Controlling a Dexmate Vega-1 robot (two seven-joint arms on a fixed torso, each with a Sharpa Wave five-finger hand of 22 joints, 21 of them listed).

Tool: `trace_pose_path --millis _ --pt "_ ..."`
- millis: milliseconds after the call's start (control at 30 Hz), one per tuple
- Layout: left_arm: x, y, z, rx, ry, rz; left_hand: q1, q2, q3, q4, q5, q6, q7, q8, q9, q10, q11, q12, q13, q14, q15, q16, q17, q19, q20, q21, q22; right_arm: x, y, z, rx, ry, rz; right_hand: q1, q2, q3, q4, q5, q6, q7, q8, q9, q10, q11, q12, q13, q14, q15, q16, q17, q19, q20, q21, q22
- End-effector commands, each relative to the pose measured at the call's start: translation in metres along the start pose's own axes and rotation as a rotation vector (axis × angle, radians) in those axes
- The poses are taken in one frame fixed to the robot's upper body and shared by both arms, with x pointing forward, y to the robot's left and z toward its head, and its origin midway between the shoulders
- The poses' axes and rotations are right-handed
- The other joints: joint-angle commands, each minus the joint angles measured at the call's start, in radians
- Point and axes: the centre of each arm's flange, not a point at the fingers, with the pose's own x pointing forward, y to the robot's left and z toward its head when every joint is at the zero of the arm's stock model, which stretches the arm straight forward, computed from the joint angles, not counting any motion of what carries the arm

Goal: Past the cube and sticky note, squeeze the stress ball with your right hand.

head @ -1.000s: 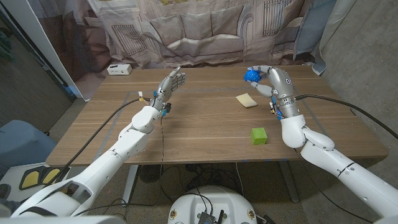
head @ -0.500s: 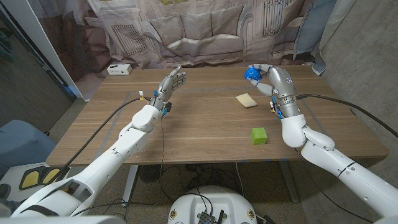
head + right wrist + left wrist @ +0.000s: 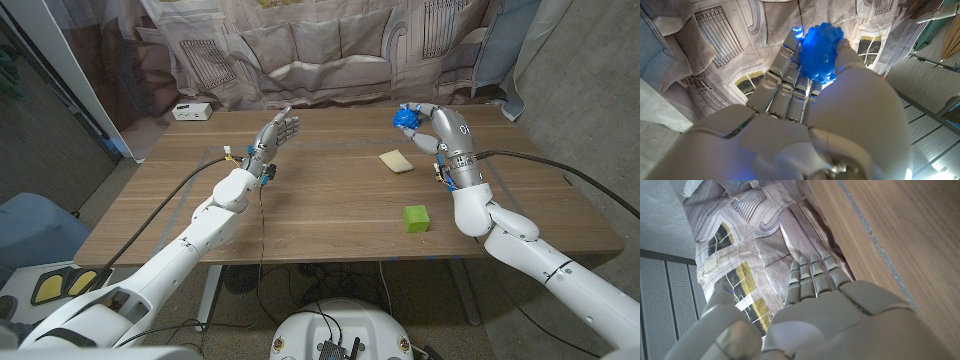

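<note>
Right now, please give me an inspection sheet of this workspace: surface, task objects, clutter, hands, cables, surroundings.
Surface: wooden table.
Job's things: blue stress ball held in right hand; sticky note and green cube lie nearer, apart.
Clutter: white box at far left corner.
Hands: left hand holds nothing, fingers straight.
Cables: black cable along right arm; another along the left arm.
Surroundings: printed curtain behind table.

The right hand [image 3: 432, 128] is holding the blue stress ball [image 3: 405, 118] well up and away from the tabletop [image 3: 330, 200], its fingers [image 3: 790, 65] wrapped around it.
</note>
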Motion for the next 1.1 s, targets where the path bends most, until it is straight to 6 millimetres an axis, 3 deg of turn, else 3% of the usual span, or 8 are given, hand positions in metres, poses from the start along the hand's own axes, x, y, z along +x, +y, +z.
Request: trace_pose_path --millis 33,300,567,1100 --pt "0.002 0.002 0.0 -0.004 -0.004 0.008 0.003 0.009 0.002 -0.009 -0.001 0.01 0.002 0.001 0.004 0.008 0.003 0.0 0.005 0.009 -0.003 -0.001 0.003 0.009 0.0 0.004 0.003 0.001 0.001 0.0 -0.014 0.003 0.023 0.028 0.047 -0.008 -0.002 -0.005 -0.025 0.007 -0.007 -0.003 -0.02 0.011 -0.01 0.0 -0.003 -0.039 -0.011 0.003 -0.011 0.007 -0.011 0.001" --pt "0.003 0.002 0.0 -0.007 -0.01 0.011 0.003 0.01 0.002 -0.009 -0.001 0.01 0.002 0.001 0.004 0.008 0.004 0.0 0.005 0.009 -0.003 -0.001 0.003 0.008 -0.001 0.003 0.003 0.001 0.001 0.001 -0.03 0.0 0.043 0.029 0.042 -0.012 -0.016 -0.011 -0.058 -0.002 -0.011 -0.009 -0.054 0.002 -0.019 -0.005 -0.071 -0.025 -0.028 0.01 -0.062 0.009 -0.036 0.0" --pt "0.002 0.004 0.0 -0.013 -0.015 0.025 0.004 0.012 0.003 -0.009 0.0 0.01 0.003 0.001 0.005 0.009 0.003 0.0 0.005 0.009 -0.003 -0.001 0.003 0.009 0.0 0.003 0.003 0.002 -0.003 0.001 -0.047 0.004 0.061 0.005 0.03 -0.026 -0.011 -0.017 -0.093 0.004 -0.016 -0.012 -0.091 0.017 -0.025 -0.007 -0.108 -0.012 -0.037 0.012 -0.082 0.015 -0.048 -0.001" --pt "0.004 -0.002 0.001 -0.017 -0.014 0.015 0.005 0.014 0.004 -0.01 0.0 0.013 0.003 0.001 0.005 0.01 0.002 0.0 0.005 0.011 -0.004 0.0 0.003 0.009 0.0 0.003 0.003 -0.001 -0.01 0.001 -0.08 0.001 0.092 -0.055 -0.003 -0.054 0.001 -0.026 -0.147 0.019 -0.018 -0.017 -0.146 0.019 -0.029 -0.011 -0.159 -0.004 -0.054 0.001 -0.11 0.025 -0.071 -0.002"
